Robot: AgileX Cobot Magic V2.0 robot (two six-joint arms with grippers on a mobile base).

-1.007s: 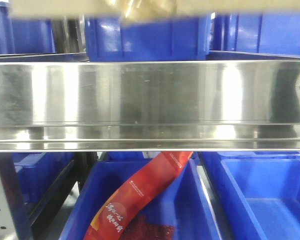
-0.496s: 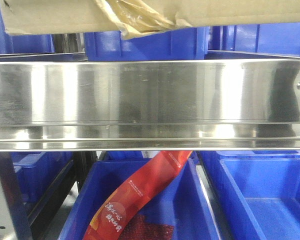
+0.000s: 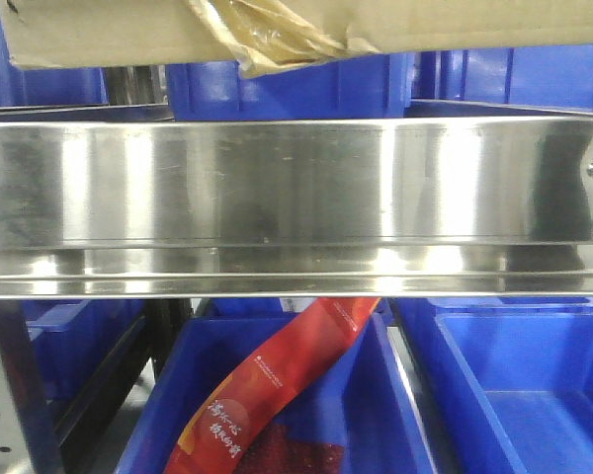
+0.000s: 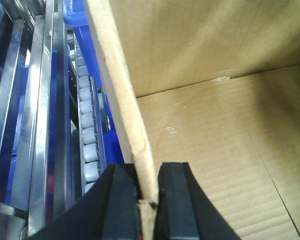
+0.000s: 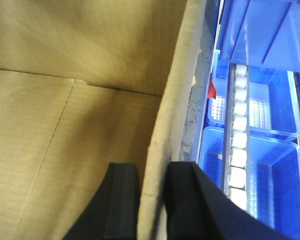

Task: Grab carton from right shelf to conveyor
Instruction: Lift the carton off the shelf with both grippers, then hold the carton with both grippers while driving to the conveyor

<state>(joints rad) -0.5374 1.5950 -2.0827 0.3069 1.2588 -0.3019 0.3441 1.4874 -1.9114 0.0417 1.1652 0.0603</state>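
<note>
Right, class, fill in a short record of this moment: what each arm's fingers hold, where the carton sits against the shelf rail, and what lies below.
carton: open-topped brown cardboard, yellowish tape wad at its lower seam
left fingers: shut on the carton's left wall, one inside, one outside
right fingers: shut on the opposite wall the same way
carton position: lower edge shows above the steel shelf rail
below the shelf: blue bins, one holding a red packet

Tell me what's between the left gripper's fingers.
A side wall of the carton, clamped edge-on by the left gripper; the left wrist view shows it.
</note>
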